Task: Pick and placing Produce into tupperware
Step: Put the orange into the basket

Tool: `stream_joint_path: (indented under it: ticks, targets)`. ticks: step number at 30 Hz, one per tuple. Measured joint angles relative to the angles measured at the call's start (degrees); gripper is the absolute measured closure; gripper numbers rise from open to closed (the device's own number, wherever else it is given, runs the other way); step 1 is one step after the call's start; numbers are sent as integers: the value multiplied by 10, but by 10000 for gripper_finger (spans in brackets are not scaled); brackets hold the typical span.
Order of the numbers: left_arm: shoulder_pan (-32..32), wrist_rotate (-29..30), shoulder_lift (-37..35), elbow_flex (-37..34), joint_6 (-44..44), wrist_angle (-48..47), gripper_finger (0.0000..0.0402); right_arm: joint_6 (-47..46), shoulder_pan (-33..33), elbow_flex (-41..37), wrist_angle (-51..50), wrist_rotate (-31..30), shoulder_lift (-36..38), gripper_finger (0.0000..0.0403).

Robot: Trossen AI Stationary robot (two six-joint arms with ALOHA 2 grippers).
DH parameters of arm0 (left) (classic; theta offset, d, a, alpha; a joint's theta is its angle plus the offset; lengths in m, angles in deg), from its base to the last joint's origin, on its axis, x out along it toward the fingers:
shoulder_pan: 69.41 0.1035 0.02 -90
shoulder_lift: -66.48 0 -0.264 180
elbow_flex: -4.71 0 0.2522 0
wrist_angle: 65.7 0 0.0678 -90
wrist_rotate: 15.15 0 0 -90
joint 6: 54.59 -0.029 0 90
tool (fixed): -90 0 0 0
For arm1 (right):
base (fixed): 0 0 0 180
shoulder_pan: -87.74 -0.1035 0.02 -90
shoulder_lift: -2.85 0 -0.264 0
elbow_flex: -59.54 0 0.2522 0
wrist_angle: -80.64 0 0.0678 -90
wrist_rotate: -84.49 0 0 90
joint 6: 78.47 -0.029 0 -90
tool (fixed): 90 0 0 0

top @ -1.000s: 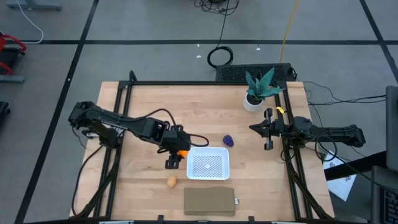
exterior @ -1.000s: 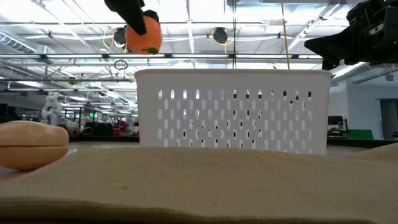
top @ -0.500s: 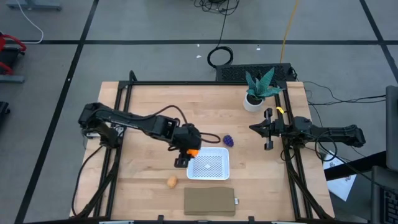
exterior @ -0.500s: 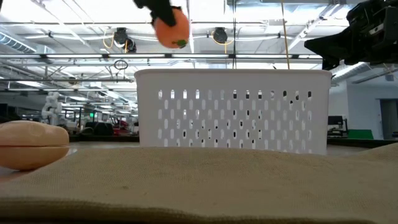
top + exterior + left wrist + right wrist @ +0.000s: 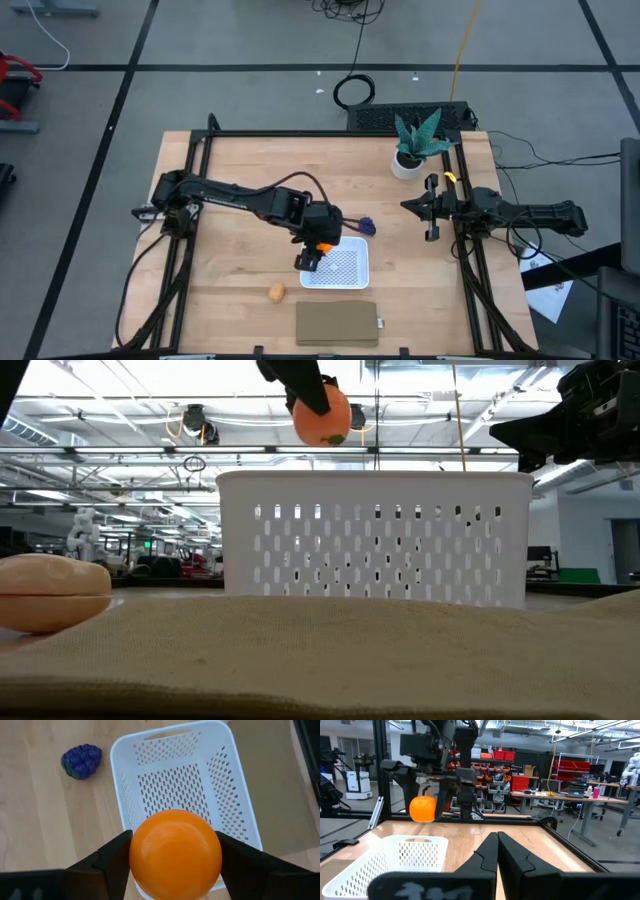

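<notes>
Right now my left gripper (image 5: 175,857) has its fingers pressed to both sides of the orange piece (image 5: 175,853), holding it in the air above the far-left part of the tupperware (image 5: 335,264), clear of the rim in the low view. From my left wrist the orange ball hides much of the basket's left wall and part of its mesh floor (I cannot see what lies directly under it). The purple piece (image 5: 367,226) sits on the wood just beyond the tupperware's far edge, apart from it. The tan piece (image 5: 276,291) lies on the table to the left of the brown pad (image 5: 338,323); in the low view it is cut off at the picture's edge. My right gripper (image 5: 431,209) waits near the potted plant (image 5: 415,143), fingers pressed together with nothing between them.
</notes>
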Motion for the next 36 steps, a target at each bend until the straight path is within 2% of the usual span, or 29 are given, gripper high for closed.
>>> stream_joint_path:
  ticks: [5,9,13,22,30,36]
  targets:
    - [-3,1,4,0,-30,-1,144,0,0,0,0,0,0,403]
    - [-13,0,12,-1,-109,-4,143,0,0,0,0,0,0,403]
    - [-19,-26,20,-1,-189,-7,143,0,0,0,0,0,0,403]
    - [-11,-30,74,-1,-245,17,144,0,0,0,1,0,-1,403]
    - [-12,-30,102,-2,-306,15,168,1,0,0,0,0,-4,403]
    - [-11,-30,102,-2,-309,40,151,1,0,0,0,0,-4,403]
